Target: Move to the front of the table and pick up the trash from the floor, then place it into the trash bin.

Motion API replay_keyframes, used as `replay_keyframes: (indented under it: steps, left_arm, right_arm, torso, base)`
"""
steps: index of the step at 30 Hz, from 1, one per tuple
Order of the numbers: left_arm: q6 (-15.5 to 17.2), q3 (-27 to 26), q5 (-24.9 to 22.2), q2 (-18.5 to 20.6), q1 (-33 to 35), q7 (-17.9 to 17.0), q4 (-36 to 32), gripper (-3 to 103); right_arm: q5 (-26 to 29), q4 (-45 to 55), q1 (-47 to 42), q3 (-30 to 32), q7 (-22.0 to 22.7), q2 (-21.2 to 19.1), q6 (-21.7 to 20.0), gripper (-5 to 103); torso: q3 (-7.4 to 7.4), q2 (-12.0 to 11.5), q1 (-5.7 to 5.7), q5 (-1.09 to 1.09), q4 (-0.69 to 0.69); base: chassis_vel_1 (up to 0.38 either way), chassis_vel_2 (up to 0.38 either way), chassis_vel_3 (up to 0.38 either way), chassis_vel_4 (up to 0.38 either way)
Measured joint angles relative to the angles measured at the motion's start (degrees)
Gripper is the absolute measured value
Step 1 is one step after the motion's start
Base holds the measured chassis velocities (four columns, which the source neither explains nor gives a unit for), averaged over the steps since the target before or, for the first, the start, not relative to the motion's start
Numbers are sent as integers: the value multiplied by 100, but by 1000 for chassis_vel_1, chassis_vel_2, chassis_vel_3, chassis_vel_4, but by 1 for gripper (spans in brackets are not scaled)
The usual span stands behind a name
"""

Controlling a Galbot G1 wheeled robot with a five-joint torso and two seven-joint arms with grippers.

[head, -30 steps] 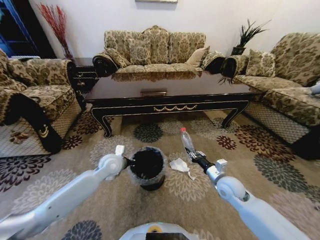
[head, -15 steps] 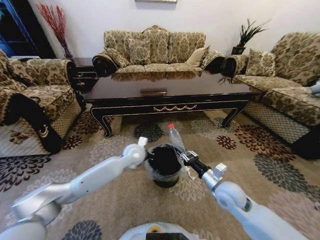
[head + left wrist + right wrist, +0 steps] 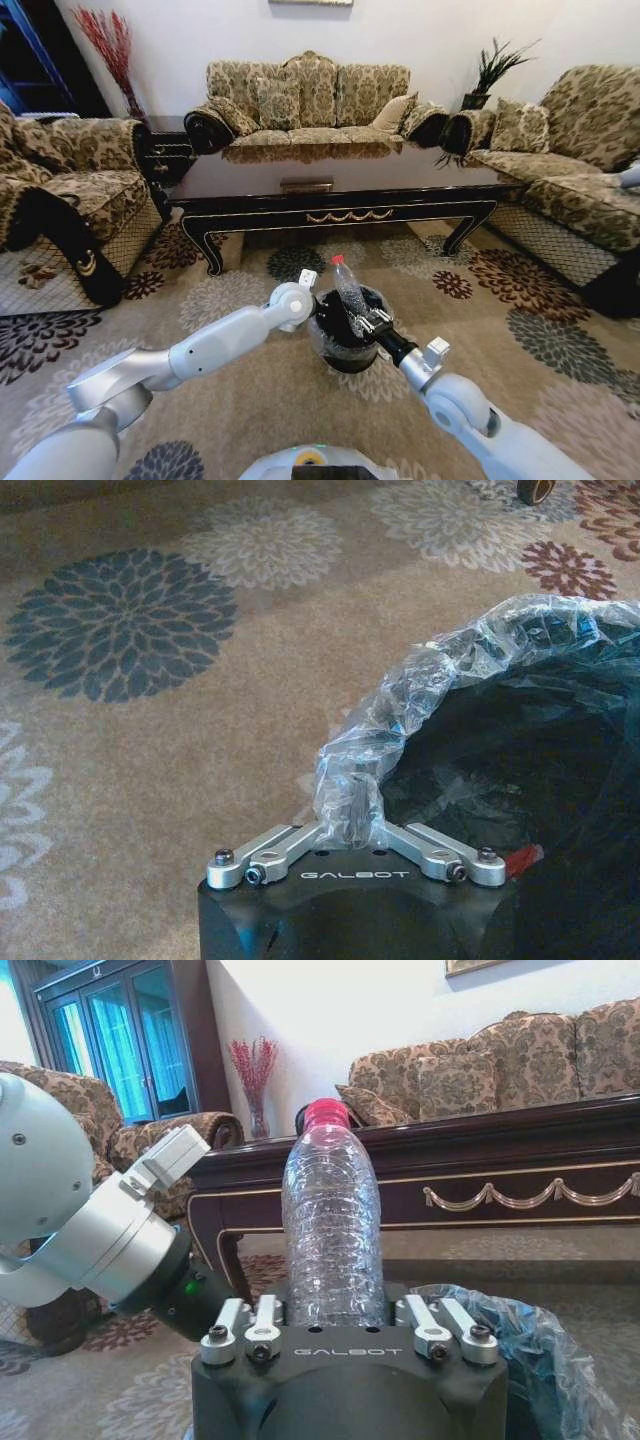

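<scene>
The trash in hand is a clear plastic bottle with a red cap, held upright by its lower part in my right gripper. It stands just over the opening of the black, bag-lined trash bin. My left gripper is shut on the bin's near-left rim, pinching the plastic liner. In the right wrist view the bottle rises between the fingers, with the bin's bag beside it. The dark table stands beyond, on the flowered floor.
Patterned sofas ring the table: one at the left, one at the back, one at the right. A small dark side cabinet sits at the back left. Open carpet lies right of the bin.
My left arm has swung the bin to the right, toward the middle. My right gripper has carried the bottle left and over the bin's opening. The white paper on the carpet is now hidden.
</scene>
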Motion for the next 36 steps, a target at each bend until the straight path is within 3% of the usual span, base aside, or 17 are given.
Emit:
replay_keyframes:
  steps: [2,4,5,9,10,16,26,36]
  left_arm:
    - [0,15,1,19,23,1,-40,0]
    - [0,21,5,31,37,2,-51,0]
    - [0,21,22,73,101,2,-74,0]
    - [0,9,40,124,154,3,-104,0]
    - [0,-28,44,152,182,5,-132,0]
    - [0,-79,63,210,232,19,-153,0]
    - [0,-370,133,423,526,29,-276,0]
    - [0,-1066,213,993,1347,43,-701,0]
  right_arm:
    - [0,-22,15,0,3,13,-2,57]
    - [0,-26,18,-1,4,21,-6,57]
    - [15,-29,29,-1,6,30,-21,68]
    - [33,-54,42,-2,6,13,-25,73]
    - [45,-77,63,-4,5,-11,-26,83]
    - [81,-84,102,-20,7,8,-51,98]
    - [166,-76,152,99,40,20,-76,100]
    - [252,-391,295,179,144,74,-95,100]
  torso:
    - [0,1,0,-1,-1]
    - [0,1,0,0,-1]
    - [0,0,0,0,-2]
    - [0,0,0,0,0]
    - [0,0,0,-1,0]
    - [0,0,0,-1,-2]
    - [0,0,0,-1,-1]
    - [0,0,0,-2,-1]
  base:
    - [0,0,0,0]
    - [0,0,0,0]
    - [0,0,0,0]
    - [0,0,0,0]
    - [0,0,0,0]
    - [0,0,0,0]
    - [0,0,0,0]
    - [0,0,0,0]
